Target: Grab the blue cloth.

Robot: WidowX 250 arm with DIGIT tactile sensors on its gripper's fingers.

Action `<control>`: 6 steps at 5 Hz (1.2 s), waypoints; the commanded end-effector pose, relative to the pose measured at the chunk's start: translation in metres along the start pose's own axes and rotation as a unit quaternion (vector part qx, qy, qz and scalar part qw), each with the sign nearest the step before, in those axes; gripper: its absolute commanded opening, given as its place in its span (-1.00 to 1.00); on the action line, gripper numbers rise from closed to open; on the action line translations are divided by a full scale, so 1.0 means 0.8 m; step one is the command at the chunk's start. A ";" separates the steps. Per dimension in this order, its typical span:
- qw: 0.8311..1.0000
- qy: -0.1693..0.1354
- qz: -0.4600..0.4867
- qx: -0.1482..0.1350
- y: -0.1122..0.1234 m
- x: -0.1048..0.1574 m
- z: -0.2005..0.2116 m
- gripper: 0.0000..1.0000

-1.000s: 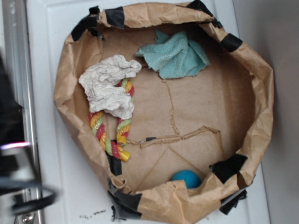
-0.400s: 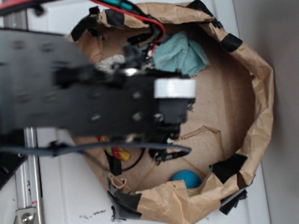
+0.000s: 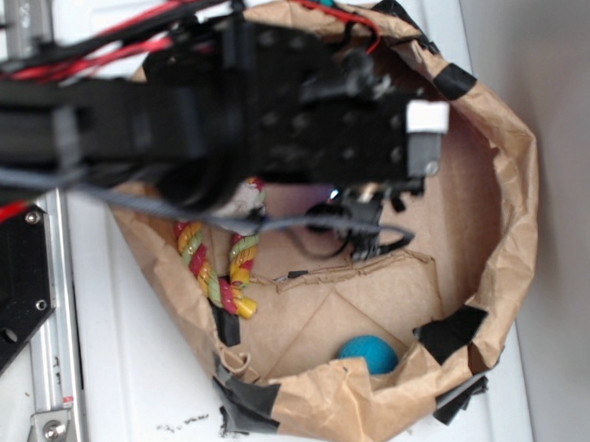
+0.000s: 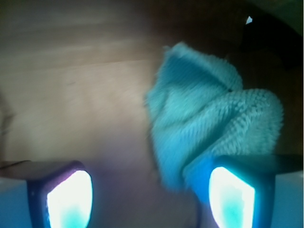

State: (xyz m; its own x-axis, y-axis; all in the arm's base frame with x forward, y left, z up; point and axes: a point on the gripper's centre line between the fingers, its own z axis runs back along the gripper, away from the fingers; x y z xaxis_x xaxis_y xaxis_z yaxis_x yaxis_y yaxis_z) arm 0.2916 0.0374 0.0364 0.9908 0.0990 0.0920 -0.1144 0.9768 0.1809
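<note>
The blue cloth (image 4: 213,118) is a teal terry washcloth with soft folds, lying on brown paper at the right of the wrist view. My gripper (image 4: 149,199) is open, its two glowing fingertips (image 4: 69,199) wide apart at the bottom of that view. The cloth's near edge reaches the right fingertip; the left fingertip is over bare paper. In the exterior view the black arm (image 3: 268,112) covers the back of the paper bin (image 3: 507,168) and hides the cloth completely.
A red, yellow and green rope toy (image 3: 223,270) lies at the bin's left. A small blue ball (image 3: 368,354) sits at the front. The off-white rag is almost wholly hidden under the arm. The bin's taped walls rise all around.
The arm has swung in from the left and moved toward the back right of the bin, now covering the blue cloth and the off-white rag.
</note>
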 end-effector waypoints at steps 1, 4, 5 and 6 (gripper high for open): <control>1.000 -0.004 0.027 0.002 0.030 0.041 -0.012 1.00; 0.999 0.008 0.028 0.021 0.028 0.059 -0.034 0.36; 1.000 0.007 0.020 0.021 0.025 0.060 -0.034 -1.00; 1.000 0.001 -0.007 0.009 0.025 0.059 -0.032 -1.00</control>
State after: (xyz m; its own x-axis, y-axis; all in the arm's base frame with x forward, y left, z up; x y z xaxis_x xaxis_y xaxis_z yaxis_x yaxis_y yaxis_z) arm 0.3367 0.0593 0.0213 0.9924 0.1015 0.0693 -0.1134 0.9736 0.1983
